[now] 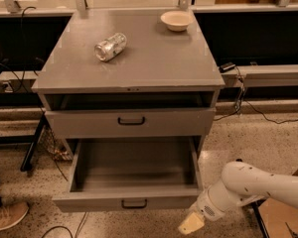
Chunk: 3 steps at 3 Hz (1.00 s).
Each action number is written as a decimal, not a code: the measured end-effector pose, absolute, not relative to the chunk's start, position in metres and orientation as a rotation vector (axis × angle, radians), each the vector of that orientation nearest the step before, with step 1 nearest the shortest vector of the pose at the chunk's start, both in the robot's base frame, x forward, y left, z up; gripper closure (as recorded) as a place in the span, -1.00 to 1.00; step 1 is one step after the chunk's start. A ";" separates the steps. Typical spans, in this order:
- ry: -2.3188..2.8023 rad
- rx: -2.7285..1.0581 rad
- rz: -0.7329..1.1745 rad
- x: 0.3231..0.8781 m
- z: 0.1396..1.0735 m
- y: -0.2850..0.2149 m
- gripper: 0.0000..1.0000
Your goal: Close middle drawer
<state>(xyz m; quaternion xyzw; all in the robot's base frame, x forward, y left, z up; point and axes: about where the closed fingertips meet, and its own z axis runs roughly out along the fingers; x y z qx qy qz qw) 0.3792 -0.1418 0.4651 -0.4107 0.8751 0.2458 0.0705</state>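
The middle drawer is pulled far out of the grey cabinet. Its deep grey tray looks empty, and its flat front carries a small black handle. Above it, the top drawer stands slightly open, with a dark gap over its front. The lowest drawer is hidden beneath the open one. My gripper, on a white arm, is low at the bottom right. It sits just below and to the right of the middle drawer's front right corner and holds nothing that shows.
A crushed silver can lies on its side on the cabinet top, and a white bowl stands at the back right. A shoe is at the lower left, cables run along the floor, and a cardboard box is at the lower right.
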 end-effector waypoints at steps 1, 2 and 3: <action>2.604 -1.139 0.690 0.404 0.441 -0.153 0.28; 2.501 -1.055 0.623 0.445 0.425 -0.143 0.90; 2.461 -1.026 0.609 0.463 0.419 -0.135 1.00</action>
